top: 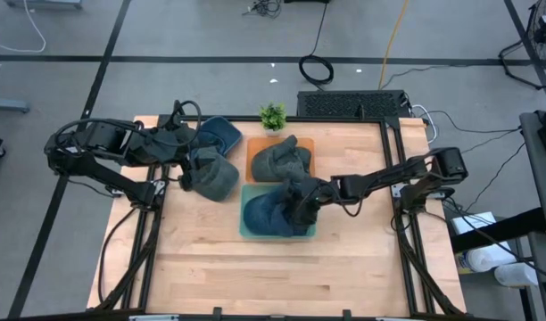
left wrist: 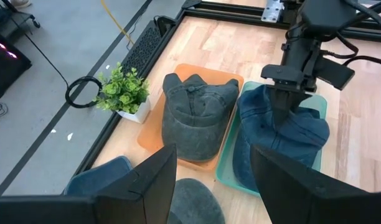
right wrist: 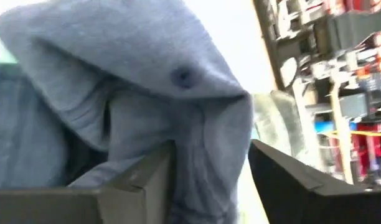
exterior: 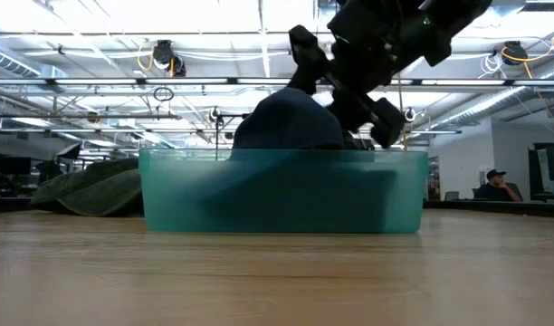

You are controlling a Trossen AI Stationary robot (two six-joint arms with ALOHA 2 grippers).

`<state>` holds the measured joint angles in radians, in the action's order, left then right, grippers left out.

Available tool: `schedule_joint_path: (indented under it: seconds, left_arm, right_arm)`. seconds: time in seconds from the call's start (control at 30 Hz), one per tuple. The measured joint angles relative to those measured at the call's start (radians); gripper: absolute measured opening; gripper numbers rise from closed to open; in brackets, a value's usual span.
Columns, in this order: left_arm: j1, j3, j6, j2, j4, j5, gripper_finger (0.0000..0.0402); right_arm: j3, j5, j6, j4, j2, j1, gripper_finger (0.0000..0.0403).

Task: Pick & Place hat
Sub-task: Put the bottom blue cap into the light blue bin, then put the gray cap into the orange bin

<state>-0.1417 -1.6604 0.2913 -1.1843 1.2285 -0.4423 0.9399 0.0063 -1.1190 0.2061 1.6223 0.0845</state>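
The right hand (top: 300, 201) is opening at the crown of the blue denim cap (top: 271, 212), which sits in the teal bin (top: 246, 230) on the counter (top: 273, 267). The cap looks light and floppy, likely to sag, so gathered crown fabric seemed the best hold. The left hand (top: 179, 171) waits with fingers apart over a dark green cap (top: 215, 178).

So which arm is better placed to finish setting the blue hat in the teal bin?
Right: its gripper is already opening at the blue hat in the teal bin.
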Motion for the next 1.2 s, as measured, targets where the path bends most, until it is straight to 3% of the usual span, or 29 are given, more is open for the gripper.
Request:
schedule_joint_path:
  seconds: [0.27,0.7,1.2]
  left_arm:
    - [0.000,0.000,0.000,0.000,0.000,0.001,0.0214]
    - [0.000,0.000,0.001,0.000,0.001,0.001,0.0214]
    - [0.035,0.000,0.032,0.000,-0.001,0.000,0.0214]
  right_arm:
    - [0.000,0.044,0.046,-0.106,-0.062,0.026,0.0229]
    - [0.001,0.132,0.157,-0.229,-0.203,0.108,0.0233]
    - [0.001,0.259,0.267,-0.144,-0.366,0.195,0.0233]
